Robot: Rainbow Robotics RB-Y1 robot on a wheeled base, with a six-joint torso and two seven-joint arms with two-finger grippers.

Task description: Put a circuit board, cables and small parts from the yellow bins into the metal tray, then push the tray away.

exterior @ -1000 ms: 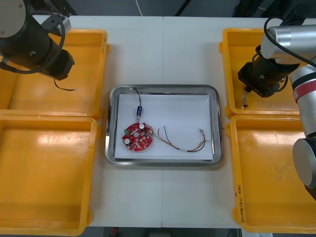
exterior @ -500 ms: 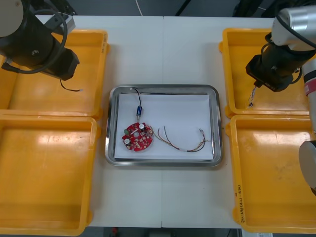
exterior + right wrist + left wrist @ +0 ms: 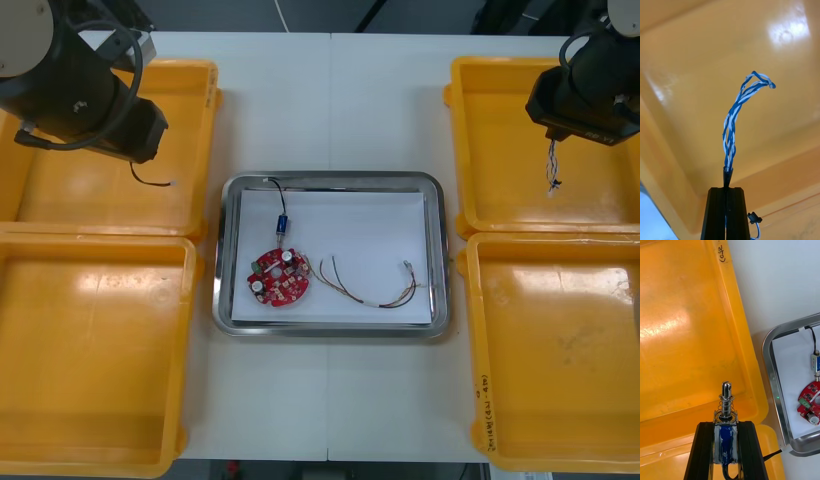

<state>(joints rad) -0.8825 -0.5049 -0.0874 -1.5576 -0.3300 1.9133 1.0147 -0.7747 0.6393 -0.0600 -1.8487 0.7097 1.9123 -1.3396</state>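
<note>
Shifted rightward: right fingers (image 3: 717,213) clamped on blue-white cable (image 3: 732,127), left fingers (image 3: 702,450) clamped on small metal part (image 3: 726,405).

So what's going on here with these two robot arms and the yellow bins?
It is filling the metal tray from the yellow bins. The left arm has its jaws shut on a small metal part above the far left bin; the right arm holds a twisted blue and white cable in its jaws above the far right bin. The tray already holds a red circuit board and cables.
</note>
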